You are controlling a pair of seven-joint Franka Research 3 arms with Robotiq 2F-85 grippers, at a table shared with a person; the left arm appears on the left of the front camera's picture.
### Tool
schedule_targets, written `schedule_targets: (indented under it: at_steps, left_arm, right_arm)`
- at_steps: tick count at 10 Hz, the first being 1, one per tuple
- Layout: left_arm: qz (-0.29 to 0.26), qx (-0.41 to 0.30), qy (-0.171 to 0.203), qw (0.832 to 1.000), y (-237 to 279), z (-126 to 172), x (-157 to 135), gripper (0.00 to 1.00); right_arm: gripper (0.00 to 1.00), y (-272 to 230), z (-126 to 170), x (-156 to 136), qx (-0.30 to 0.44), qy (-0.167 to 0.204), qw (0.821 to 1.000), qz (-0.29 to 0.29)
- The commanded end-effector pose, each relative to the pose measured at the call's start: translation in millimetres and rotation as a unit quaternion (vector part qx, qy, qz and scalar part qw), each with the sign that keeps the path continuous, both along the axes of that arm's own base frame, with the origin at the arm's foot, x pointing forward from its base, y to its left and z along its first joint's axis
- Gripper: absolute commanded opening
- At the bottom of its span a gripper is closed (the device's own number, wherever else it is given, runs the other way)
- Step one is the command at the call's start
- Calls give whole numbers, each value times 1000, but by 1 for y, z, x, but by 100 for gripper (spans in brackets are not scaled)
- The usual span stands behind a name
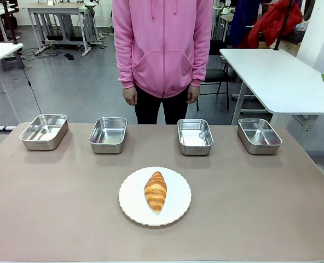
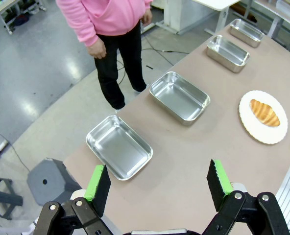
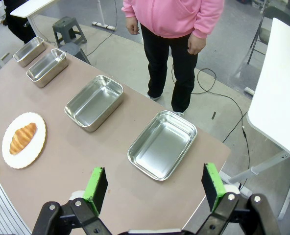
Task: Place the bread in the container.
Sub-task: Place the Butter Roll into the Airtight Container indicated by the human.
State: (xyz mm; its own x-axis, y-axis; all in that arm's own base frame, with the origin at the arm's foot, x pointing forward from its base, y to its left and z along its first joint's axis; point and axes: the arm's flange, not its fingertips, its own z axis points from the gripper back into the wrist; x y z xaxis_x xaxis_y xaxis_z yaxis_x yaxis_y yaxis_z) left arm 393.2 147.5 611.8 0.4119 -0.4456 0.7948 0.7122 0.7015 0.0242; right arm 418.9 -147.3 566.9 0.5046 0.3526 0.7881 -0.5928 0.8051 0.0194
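1. Brown surface (image 1: 52, 219) stretches between the robot and a person in a pink hoodie (image 1: 162, 44), who stands at its far edge with both hands hanging at the sides.
2. Four empty steel trays sit in a row along the far side: the left-end tray (image 1: 41, 143), second tray (image 1: 107, 148), third tray (image 1: 195, 150) and right-end tray (image 1: 260, 148).
3. The bread (image 1: 155, 191) lies lengthways on a white plate (image 1: 130, 205) in the nearer middle, opposite the gap between the second and third trays and well apart from all four.
4. The left gripper (image 2: 158, 181) hangs high over the left end, jaws spread wide and holding nothing.
5. The right gripper (image 3: 155, 186) hangs high over the right end, equally wide open and empty.
6. Judging by this, the task is at its start: the bread is not yet grasped.
7. The next move calls for one arm to descend to the plate and close gently across the bread's thick middle. Which tray is meant I cannot tell.
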Motion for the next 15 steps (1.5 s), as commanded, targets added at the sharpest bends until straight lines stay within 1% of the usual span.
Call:
schedule_targets:
  at_steps: [1, 15]
  left_arm:
    - [-4, -2, -3, 1000, -1, 1, -1, 100]
    - [-4, -2, -3, 1000, -1, 1, -1, 100]
  right_arm:
    - [100, -1, -1, 3, 7, -12, 1000, 7]
    - [100, -1, -1, 3, 7, -12, 1000, 7]
